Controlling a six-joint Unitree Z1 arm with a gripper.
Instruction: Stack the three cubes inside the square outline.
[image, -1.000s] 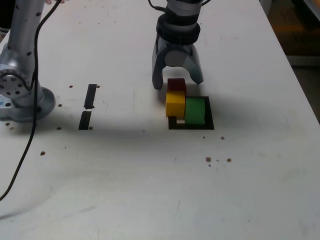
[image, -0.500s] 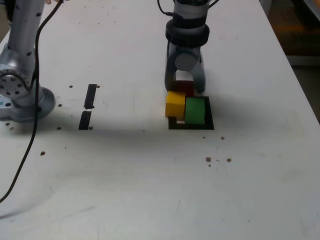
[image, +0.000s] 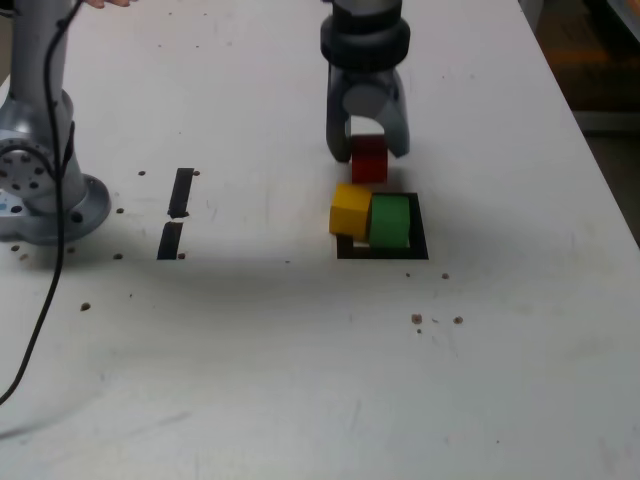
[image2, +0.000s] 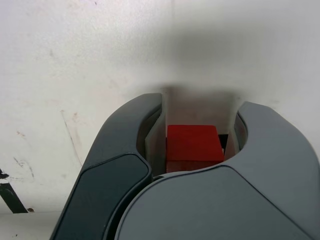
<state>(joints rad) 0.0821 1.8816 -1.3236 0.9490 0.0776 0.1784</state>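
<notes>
In the exterior view my gripper (image: 367, 152) points down, shut on the red cube (image: 369, 162), which hangs just above the table behind the square outline (image: 420, 245). The green cube (image: 390, 221) sits inside the outline. The yellow cube (image: 350, 208) touches the green one on the exterior view's left and rests over the outline's left strip. In the wrist view the red cube (image2: 194, 144) shows between the two dark fingers (image2: 150, 135) of my gripper (image2: 195, 150).
Two short black strips (image: 182, 191) (image: 170, 240) lie on the white table at the exterior view's left. The arm's grey base (image: 35, 190) and a black cable (image: 45, 300) stand at the far left. Small crumbs (image: 437, 320) dot the table in front of the outline.
The gripper shifted slightly to the exterior view's right over the red cube and shut on it. The cube has now risen a little with it. Yellow and green have not moved.
</notes>
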